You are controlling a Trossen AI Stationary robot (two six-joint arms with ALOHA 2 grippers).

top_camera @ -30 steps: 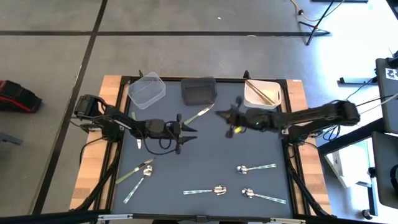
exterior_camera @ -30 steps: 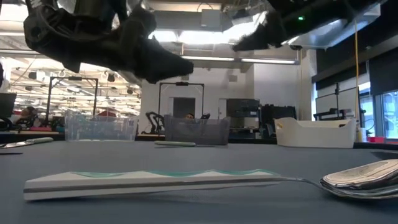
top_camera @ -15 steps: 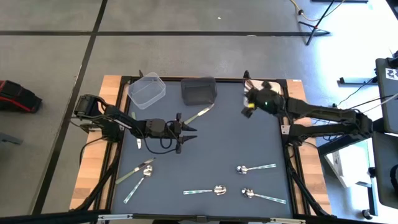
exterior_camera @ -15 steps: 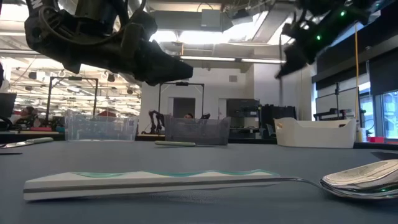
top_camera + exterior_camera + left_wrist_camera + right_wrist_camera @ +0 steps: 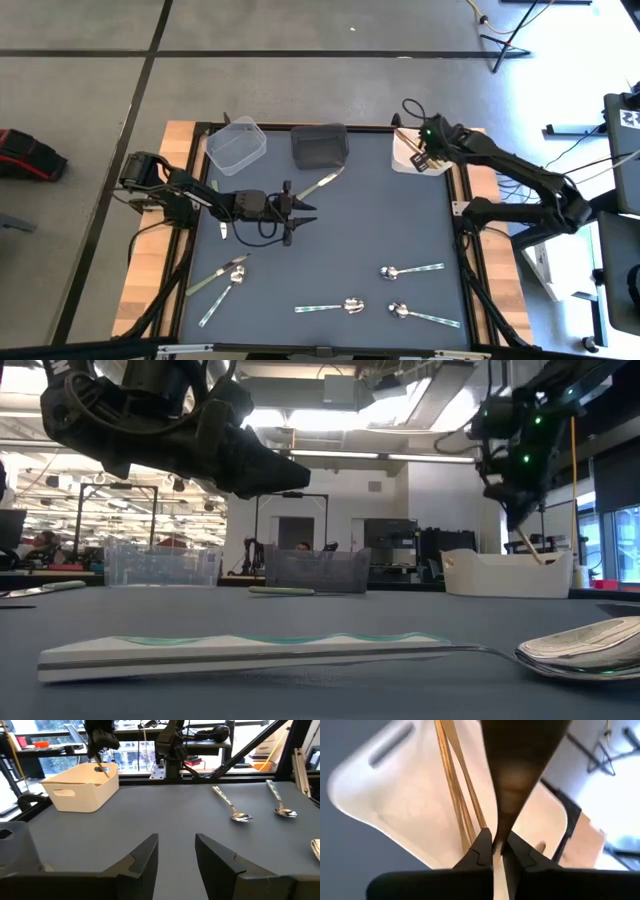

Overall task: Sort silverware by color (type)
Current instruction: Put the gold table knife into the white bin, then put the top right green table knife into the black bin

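Over the white bin (image 5: 437, 160) at the table's far right corner, the right gripper (image 5: 424, 152) hangs with its jaws pinched on a copper-orange stick (image 5: 512, 780).

The stick's far end points down into the bin, where more copper sticks (image 5: 454, 780) already lie. The left gripper (image 5: 303, 215) hovers above the middle-left of the grey mat (image 5: 360, 230), fingers spread and holding nothing. An olive-green piece (image 5: 320, 183) lies just in front of the dark bin (image 5: 319, 146), near that gripper; the clear bin (image 5: 235, 143) sits beside it to the left. Three silver spoons (image 5: 410, 270) rest well apart across the near right part of the mat, and another spoon and a green-handled piece (image 5: 220, 273) lie together at the near left corner.
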